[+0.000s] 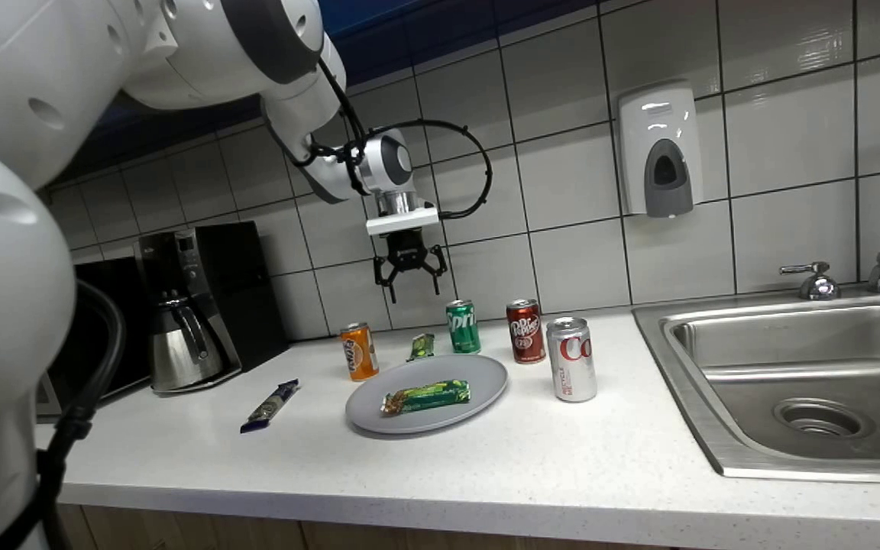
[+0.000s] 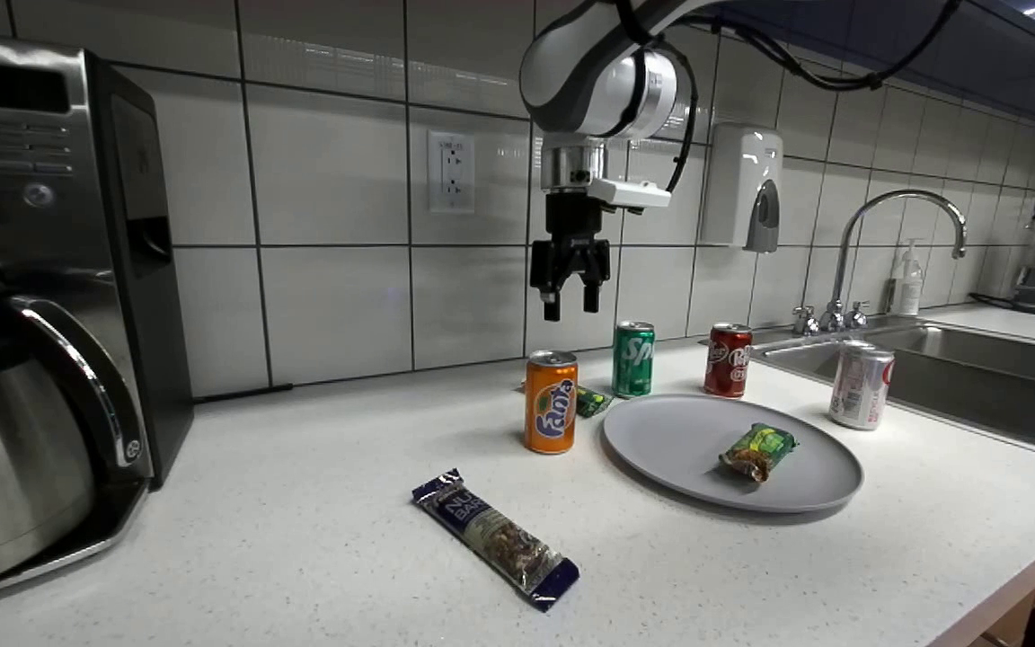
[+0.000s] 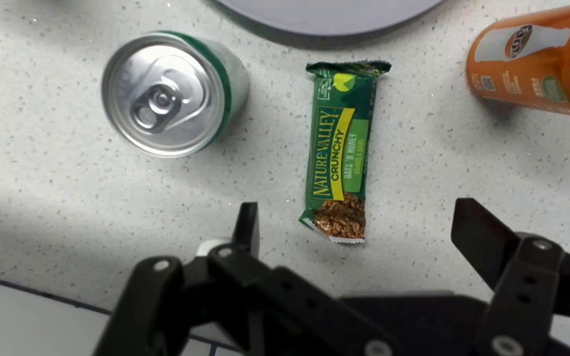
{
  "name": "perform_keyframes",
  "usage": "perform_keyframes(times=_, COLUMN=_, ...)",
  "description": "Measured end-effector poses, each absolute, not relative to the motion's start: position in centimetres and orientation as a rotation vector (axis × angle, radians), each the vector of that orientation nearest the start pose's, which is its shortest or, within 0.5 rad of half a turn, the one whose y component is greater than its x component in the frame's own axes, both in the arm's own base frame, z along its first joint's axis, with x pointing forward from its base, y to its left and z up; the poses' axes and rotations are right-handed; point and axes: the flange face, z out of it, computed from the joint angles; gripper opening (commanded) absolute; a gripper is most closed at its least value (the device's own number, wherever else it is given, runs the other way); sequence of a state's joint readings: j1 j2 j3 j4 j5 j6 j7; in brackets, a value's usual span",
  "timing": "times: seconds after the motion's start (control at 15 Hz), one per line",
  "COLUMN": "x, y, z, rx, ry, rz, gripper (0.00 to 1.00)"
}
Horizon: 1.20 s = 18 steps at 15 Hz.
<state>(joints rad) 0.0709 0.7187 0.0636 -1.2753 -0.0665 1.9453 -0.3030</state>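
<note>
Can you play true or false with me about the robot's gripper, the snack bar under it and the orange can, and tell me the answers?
1. The gripper is open. True.
2. A granola bar in a green wrapper lies on the counter. True.
3. The gripper is squeezing the granola bar. False: it holds nothing.
4. The orange can stands upright. True.
5. The orange can is in the sink. False: it is on the counter, beside the gray plate.
</note>
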Motion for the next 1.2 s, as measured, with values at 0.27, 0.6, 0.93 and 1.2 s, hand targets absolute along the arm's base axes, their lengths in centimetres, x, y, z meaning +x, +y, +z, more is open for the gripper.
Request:
perform_keyframes(times=0.27, x=70.8, y=8.3, z=33.0, rx=-3.077, ry=-0.711, rz=0.094, gripper=1.0)
perform_keyframes(times=0.6, x=66.9, y=7.9, z=33.7, rx=-3.073, ry=-0.704, rz=0.119, gripper=1.0)
perform_keyframes(times=0.93, x=62.5, y=6.9, z=33.8, rx=-3.054, ry=-0.655, rz=0.166, gripper=1.0)
perform_keyframes(times=1.2, x=59.1, y=5.4, z=33.1, rx=-3.045, ry=-0.588, rz=0.22, gripper=1.0)
